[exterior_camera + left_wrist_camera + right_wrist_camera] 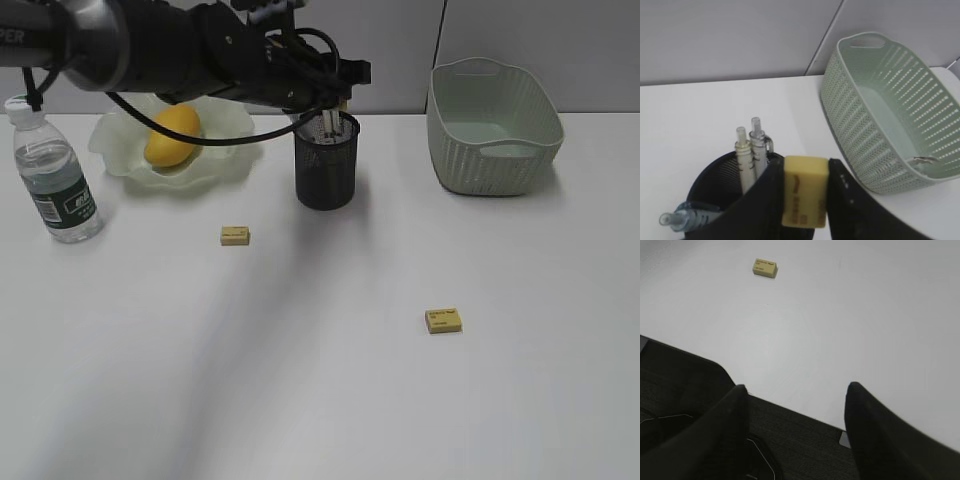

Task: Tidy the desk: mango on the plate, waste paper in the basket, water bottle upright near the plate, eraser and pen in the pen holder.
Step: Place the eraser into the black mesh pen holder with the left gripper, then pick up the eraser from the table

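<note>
Three erasers show: one (805,192) clamped in the left pincer (805,200) above the pen holder (326,163), which holds three pens (751,152); two (235,235) lie loose on the tabletop (320,380). One mango (172,135) sits on the plate (225,160); the right pincer (795,410) gapes, holding nothing.

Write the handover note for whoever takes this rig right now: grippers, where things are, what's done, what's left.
Left gripper: shut on a yellow eraser, held just above the pen holder, which has pens in it.
Right gripper: open, empty, raised at the near edge of the desk.
Done: mango on the plate; water bottle upright beside the plate.
Basket: no paper visible inside it or on the desk.
Left: drop the held eraser in, then collect two more erasers, one in front of the plate, one nearer the front.
</note>
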You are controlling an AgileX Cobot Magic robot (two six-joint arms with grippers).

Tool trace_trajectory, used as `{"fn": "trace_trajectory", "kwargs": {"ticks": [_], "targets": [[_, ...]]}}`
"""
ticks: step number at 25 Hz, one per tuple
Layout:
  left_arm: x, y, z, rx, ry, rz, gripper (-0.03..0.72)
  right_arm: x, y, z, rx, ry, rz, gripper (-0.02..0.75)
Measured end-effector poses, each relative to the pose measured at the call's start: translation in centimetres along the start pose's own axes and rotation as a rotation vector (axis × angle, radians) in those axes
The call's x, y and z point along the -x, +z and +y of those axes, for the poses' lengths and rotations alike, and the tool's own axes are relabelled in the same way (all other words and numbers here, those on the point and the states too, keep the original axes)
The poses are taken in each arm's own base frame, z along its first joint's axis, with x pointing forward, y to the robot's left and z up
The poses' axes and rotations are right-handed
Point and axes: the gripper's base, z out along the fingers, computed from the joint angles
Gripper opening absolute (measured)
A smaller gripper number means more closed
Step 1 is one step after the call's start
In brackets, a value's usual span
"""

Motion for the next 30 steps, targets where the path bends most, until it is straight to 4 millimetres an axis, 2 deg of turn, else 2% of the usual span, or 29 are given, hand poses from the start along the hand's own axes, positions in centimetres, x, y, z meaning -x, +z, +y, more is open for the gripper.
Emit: {"fn": "trace_trajectory", "kwargs": {"ticks": [9, 12, 17, 21, 24, 30], "targets": [[-1.5, 1.7, 1.6, 0.030, -0.024, 0.039, 0.215, 0.0, 0.0, 0.0, 0.000, 0.000, 0.000, 0.478], [-1.5, 1.7, 1.7, 0.032, -0.018, 0.034, 0.269, 0.0, 0.0, 0.0, 0.000, 0.001, 0.000, 0.478], [-1.5, 1.7, 1.7, 0.033, -0.007, 0.029, 0.403, 0.0, 0.0, 0.0, 0.000, 0.001, 0.000, 0.478], [-1.3, 1.6, 1.6, 0.032, -0.003, 0.026, 0.424, 0.0, 0.0, 0.0, 0.000, 0.001, 0.000, 0.478], [-0.5, 0.8, 1.1, 0.020, 0.000, 0.019, 0.426, 0.0, 0.0, 0.0, 0.000, 0.001, 0.000, 0.478], [2.2, -2.7, -0.6, -0.022, 0.078, 0.054, 0.426, 0.0, 0.0, 0.0, 0.000, 0.001, 0.000, 0.478]]}}
